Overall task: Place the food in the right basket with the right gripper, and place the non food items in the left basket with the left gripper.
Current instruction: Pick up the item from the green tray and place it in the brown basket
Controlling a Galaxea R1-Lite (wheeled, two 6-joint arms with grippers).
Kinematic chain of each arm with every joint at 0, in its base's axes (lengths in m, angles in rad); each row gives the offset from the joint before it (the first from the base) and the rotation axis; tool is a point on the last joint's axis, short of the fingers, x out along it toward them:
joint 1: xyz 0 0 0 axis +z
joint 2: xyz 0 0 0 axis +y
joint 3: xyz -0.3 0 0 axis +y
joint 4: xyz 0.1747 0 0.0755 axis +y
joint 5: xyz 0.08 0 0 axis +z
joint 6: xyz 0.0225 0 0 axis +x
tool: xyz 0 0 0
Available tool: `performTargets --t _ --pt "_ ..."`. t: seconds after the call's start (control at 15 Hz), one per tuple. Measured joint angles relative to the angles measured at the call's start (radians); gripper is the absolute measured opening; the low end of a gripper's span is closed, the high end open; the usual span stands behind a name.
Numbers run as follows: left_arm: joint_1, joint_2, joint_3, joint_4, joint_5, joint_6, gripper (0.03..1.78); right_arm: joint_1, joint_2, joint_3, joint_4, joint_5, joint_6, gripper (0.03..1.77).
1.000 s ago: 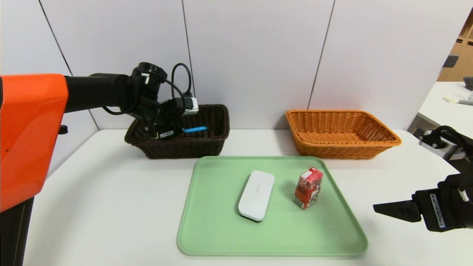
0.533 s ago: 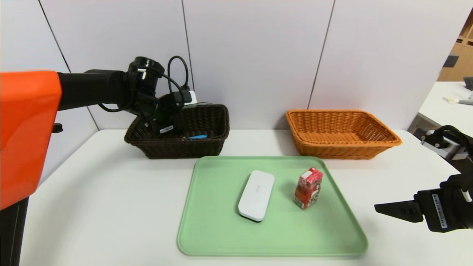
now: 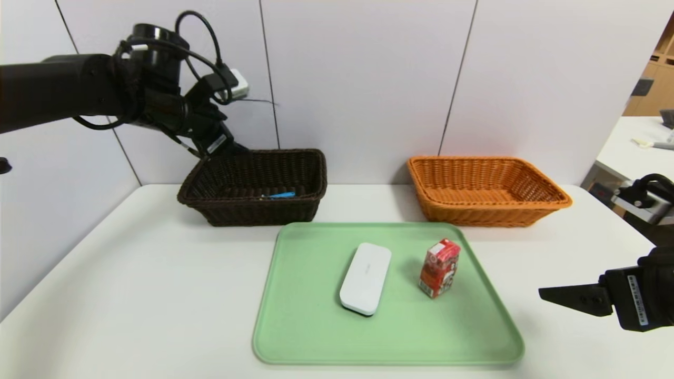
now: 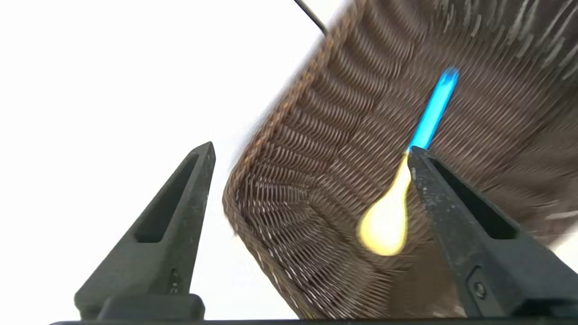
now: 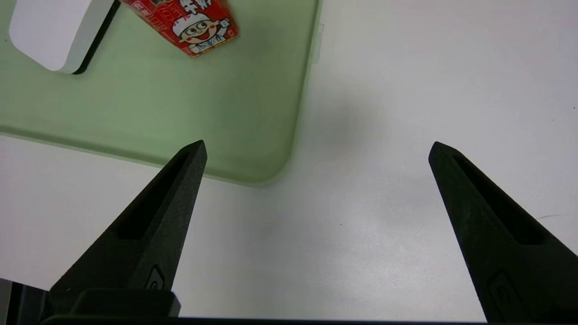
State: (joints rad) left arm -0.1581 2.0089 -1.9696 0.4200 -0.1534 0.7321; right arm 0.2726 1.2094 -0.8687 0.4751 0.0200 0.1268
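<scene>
Dark brown wicker formed the left basket [image 3: 258,210]; inside lay the blue-handled spoon [image 3: 281,195]. The left tool [image 3: 224,153] was higher than before, above its rim. The red carton [image 3: 439,268] stood on the smooth green tray [image 3: 389,337], beside the white rounded case [image 3: 365,279].

In the left wrist view, this tool was spread.

In the right wrist view, the right tool [image 5: 318,141] was spread over the white counter [image 5: 361,253].

Left of the green tray [image 3: 305,337], the dark basket [image 3: 263,210] is showing a rough, ribbed wicker weave and holding a spoon [image 4: 388,221] that is looking like smooth plastic. Behind the tray's right side, the orange basket [image 3: 474,213] is showing woven wicker with a slight sheen. On the tray, itself looking like smooth plastic, a white case [image 3: 366,279] is looking smooth and plastic.
</scene>
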Motion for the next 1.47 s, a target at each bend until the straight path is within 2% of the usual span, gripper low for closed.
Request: performTargets --t 0.2,0.33,0.6,0.73,0.87,1.0,1.13,1.47 --pt "-0.031 -0.112 0.063 0.066 0.020 -0.222 1.58 0.000 -0.012 0.000 0.000 0.001 0.000 1.70" --pt "-0.089 -0.180 0.150 0.121 0.075 -0.360 1.61 0.000 -0.014 0.000 -0.004 0.001 0.000 1.70" --pt "-0.292 -0.267 0.307 0.137 0.265 -0.629 1.65 0.000 -0.016 -0.004 -0.004 0.001 0.000 1.70" --pt "-0.428 -0.284 0.341 0.140 0.361 -0.760 1.66 0.000 -0.016 0.000 -0.002 0.001 0.001 1.70" --pt "-0.553 -0.267 0.357 0.142 0.485 -0.893 1.67 0.001 -0.018 0.010 -0.002 0.000 0.002 1.70" --pt "-0.640 -0.225 0.362 0.142 0.581 -1.024 1.67 0.001 -0.026 0.015 0.000 -0.001 0.001 1.70" --pt "-0.695 -0.173 0.358 0.139 0.602 -1.104 1.68 0.000 -0.034 0.017 0.001 -0.004 0.003 1.70" --pt "-0.781 -0.040 0.318 0.134 0.602 -1.179 1.69 -0.003 -0.058 0.042 0.000 -0.005 0.004 1.70"
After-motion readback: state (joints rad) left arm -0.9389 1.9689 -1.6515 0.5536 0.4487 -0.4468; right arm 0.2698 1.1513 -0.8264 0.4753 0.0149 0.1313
